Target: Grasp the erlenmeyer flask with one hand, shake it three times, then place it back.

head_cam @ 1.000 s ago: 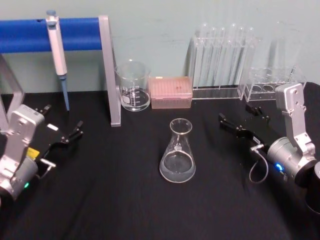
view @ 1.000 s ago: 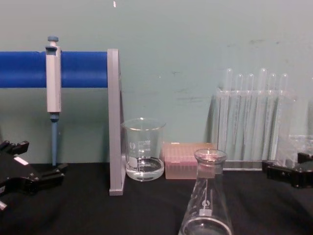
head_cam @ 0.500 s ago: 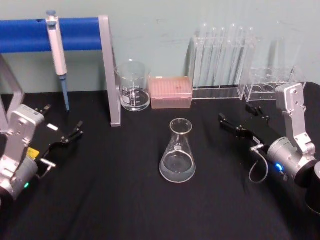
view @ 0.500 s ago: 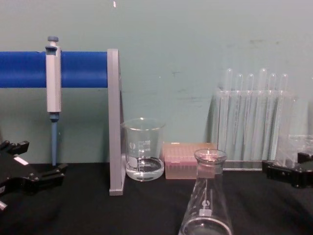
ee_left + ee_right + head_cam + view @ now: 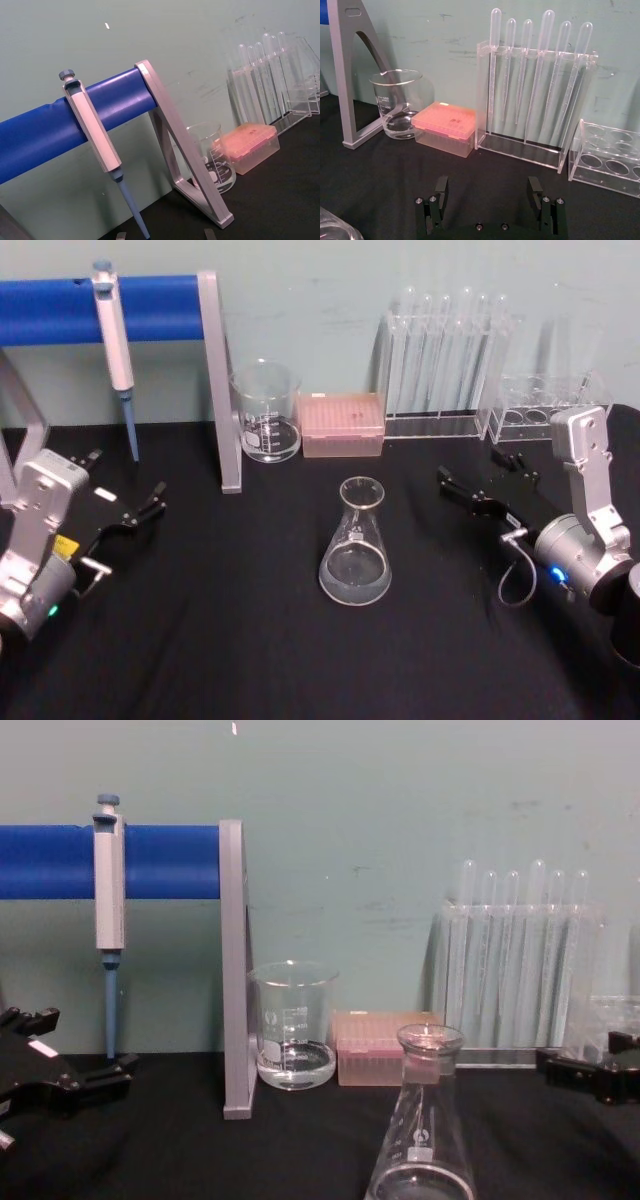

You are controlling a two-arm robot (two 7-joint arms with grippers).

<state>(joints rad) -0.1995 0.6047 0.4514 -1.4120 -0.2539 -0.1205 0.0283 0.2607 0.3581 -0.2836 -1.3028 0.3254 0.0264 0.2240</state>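
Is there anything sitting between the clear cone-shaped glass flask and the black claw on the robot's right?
No. In the head view, only bare black tablecloth lies between the clear conical glass flask and the open right gripper.

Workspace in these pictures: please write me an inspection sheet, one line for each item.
Surface: black cloth table, no spill seen.
Job's things: erlenmeyer flask upright at centre, a little clear liquid inside, untouched.
Clutter: beaker, pink tip box, test tube rack, empty clear rack along the back; pipette hanging on the blue stand.
Grippers: left gripper open, at the left; right gripper open, right of the flask; both apart from it.
Cables: grey loop at right wrist.
Surroundings: pale green wall.
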